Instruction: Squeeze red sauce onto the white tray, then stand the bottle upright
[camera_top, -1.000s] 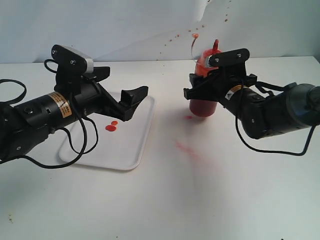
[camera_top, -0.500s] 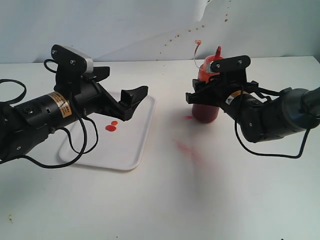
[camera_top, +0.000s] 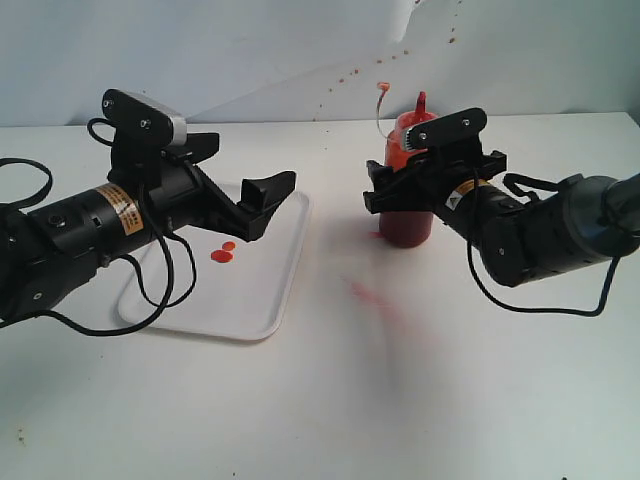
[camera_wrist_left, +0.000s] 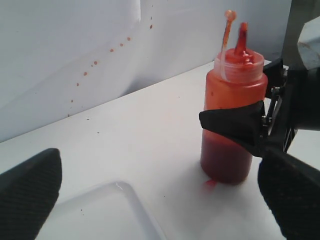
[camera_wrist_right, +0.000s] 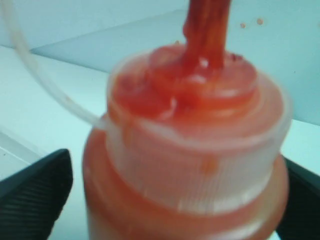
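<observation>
Bottle (camera_top: 405, 225): stands upright on the white table (camera_top: 400, 400), well to the right of the tray; translucent orange-tinted plastic cylinder, dark red in its lower part.
Nozzle (camera_top: 420, 103): red, pointed, smeared with sauce around its ribbed collar.
Cap (camera_top: 382, 88): small, on a thin pale tether curving up beside the nozzle.
Red sauce (camera_top: 222, 255): two small glossy blobs close together on the tray.
White tray (camera_top: 260, 290): flat plastic rectangle with rounded corners and a low rim, left of centre.
Right gripper (camera_top: 378, 188): arm reaches in low from the right, held level; its fingers stand apart on either side of the bottle's middle, with a sliver of table showing between one pad and the bottle wall.
Left gripper (camera_top: 255, 158): arm comes in from the left, tilted slightly down, hovering above the tray; fingers spread wide, nothing between them.
Finger pads (camera_wrist_right: 35, 195): black, finely ribbed rubber.
Left arm sticker (camera_top: 120, 210): orange-yellow band with dark print, too small to read.
Right arm sticker (camera_top: 457, 200): small yellow warning triangle, text unreadable.
Stain (camera_top: 372, 297): faint pale-red smear on the table, in front of the bottle.
Wall (camera_top: 345, 85): white, dotted with small reddish-brown specks.
</observation>
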